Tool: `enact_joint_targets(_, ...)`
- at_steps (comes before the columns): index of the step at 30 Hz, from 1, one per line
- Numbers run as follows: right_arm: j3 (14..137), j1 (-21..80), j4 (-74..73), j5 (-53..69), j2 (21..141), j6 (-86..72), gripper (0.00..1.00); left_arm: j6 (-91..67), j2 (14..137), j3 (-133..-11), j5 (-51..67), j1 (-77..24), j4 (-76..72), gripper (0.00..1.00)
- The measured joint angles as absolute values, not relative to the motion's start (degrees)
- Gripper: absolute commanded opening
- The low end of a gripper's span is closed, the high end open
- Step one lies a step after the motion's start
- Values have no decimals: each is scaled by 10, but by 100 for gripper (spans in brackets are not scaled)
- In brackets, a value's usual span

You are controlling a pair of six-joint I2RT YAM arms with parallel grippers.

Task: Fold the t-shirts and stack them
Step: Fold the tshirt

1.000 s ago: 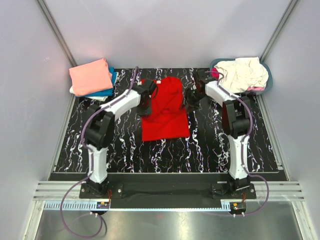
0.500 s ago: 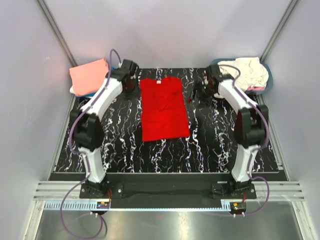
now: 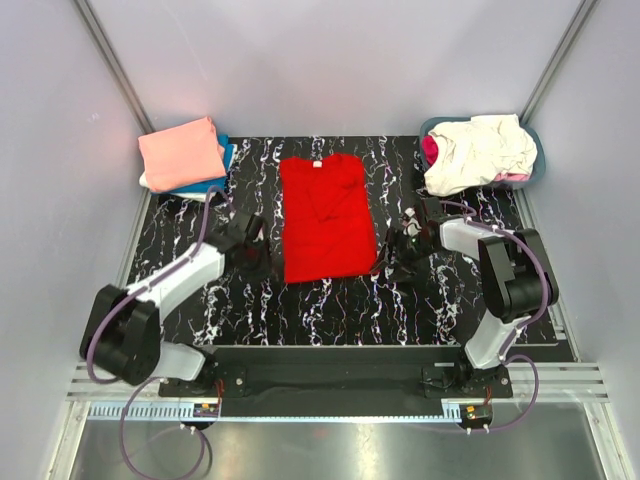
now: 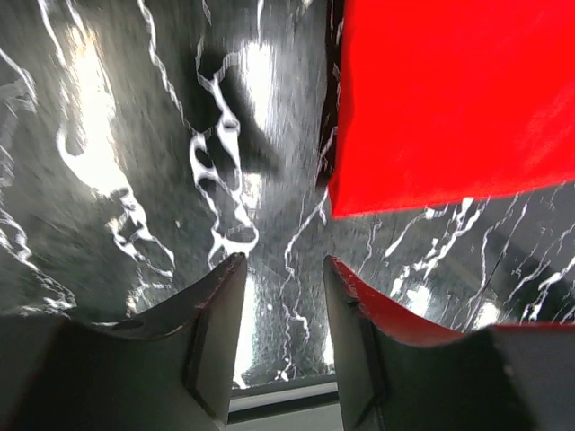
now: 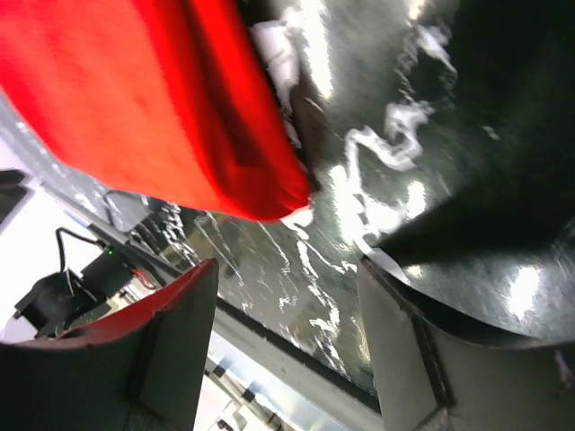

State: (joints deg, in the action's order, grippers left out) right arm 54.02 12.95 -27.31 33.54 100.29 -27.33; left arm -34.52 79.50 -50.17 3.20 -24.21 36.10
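Observation:
A bright red t-shirt (image 3: 326, 215) lies flat, folded into a long rectangle, on the black marbled table (image 3: 330, 310). My left gripper (image 3: 258, 262) is open and empty, low beside the shirt's near left corner (image 4: 359, 193). My right gripper (image 3: 388, 262) is open and empty, low beside the shirt's near right corner (image 5: 260, 193). A stack of folded shirts with salmon-pink on top (image 3: 182, 152), blue and white beneath, sits at the far left. Cream and magenta shirts (image 3: 478, 148) are heaped in the basket.
The grey-blue basket (image 3: 536, 165) stands at the far right corner. Grey walls enclose the table on three sides. The table's near edge and a metal rail (image 3: 330, 385) run in front of the arm bases.
Both arms have swung back from the shirt's far end near the collar to its near corners, and both now sit low by the table. The red shirt lies flattened.

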Motion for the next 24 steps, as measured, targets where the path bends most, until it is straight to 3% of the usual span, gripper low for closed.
enact_joint_targets(9, 538, 130, -202, 373, 1024, -277, 63, -399, 714, -369, 42, -259, 262, 41)
enact_joint_targets(12, 544, 130, -189, 380, 1040, -280, 41, -413, 714, -358, 42, -266, 230, 41)
enact_joint_targets(15, 552, 130, -180, 382, 1065, -281, 19, -429, 716, -338, 42, -272, 192, 51)
enact_joint_targets(19, 552, 130, -173, 382, 1074, -283, 6, -452, 733, -309, 44, -276, 142, 55)
enact_joint_targets(24, 552, 130, -168, 382, 1074, -283, 3, -473, 743, -295, 50, -276, 71, 58)
